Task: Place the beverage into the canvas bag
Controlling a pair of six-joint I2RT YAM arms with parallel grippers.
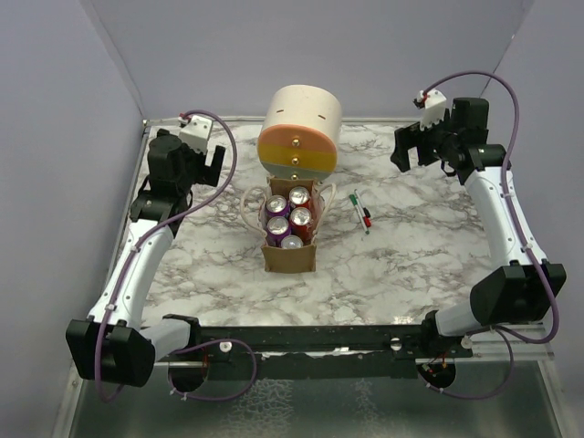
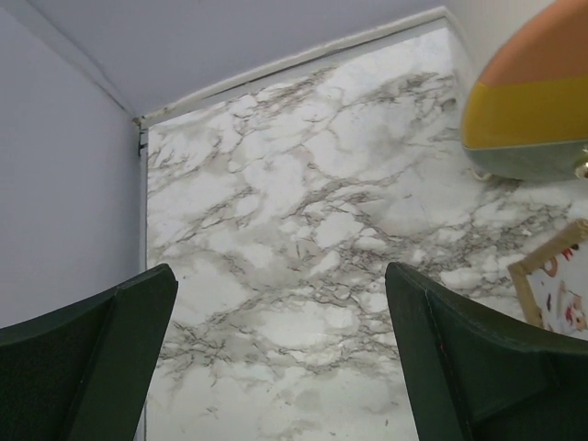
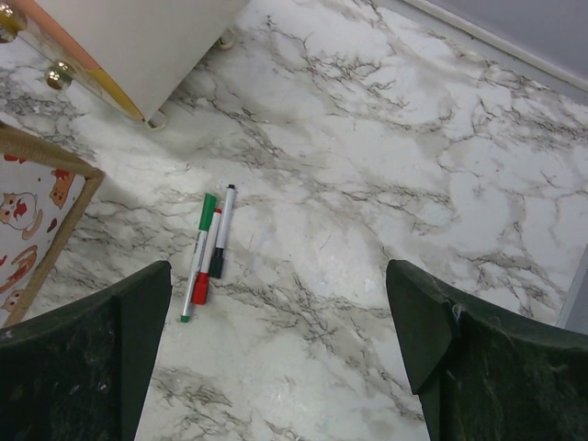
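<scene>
The tan-brown canvas bag [image 1: 290, 258] stands open at mid-table with cream cord handles on both sides. Several beverage cans [image 1: 290, 219], purple and red, stand upright inside it. No can shows outside the bag. My left gripper [image 1: 216, 159] is open and empty, raised at the far left, well away from the bag. In the left wrist view the left gripper [image 2: 280, 276] has its jaws wide apart over bare marble, with a bag corner [image 2: 525, 292] at the right. My right gripper [image 1: 405, 148] is open and empty at the far right; the right wrist view [image 3: 278, 271] shows nothing between its jaws.
A large cream cylinder with orange-yellow drawer fronts [image 1: 299, 132] stands just behind the bag, also in the wrist views [image 2: 528, 110] [image 3: 138, 46]. Three markers [image 1: 361, 212] lie right of the bag [image 3: 55, 152], seen too in the right wrist view [image 3: 207, 248]. Walls enclose the table.
</scene>
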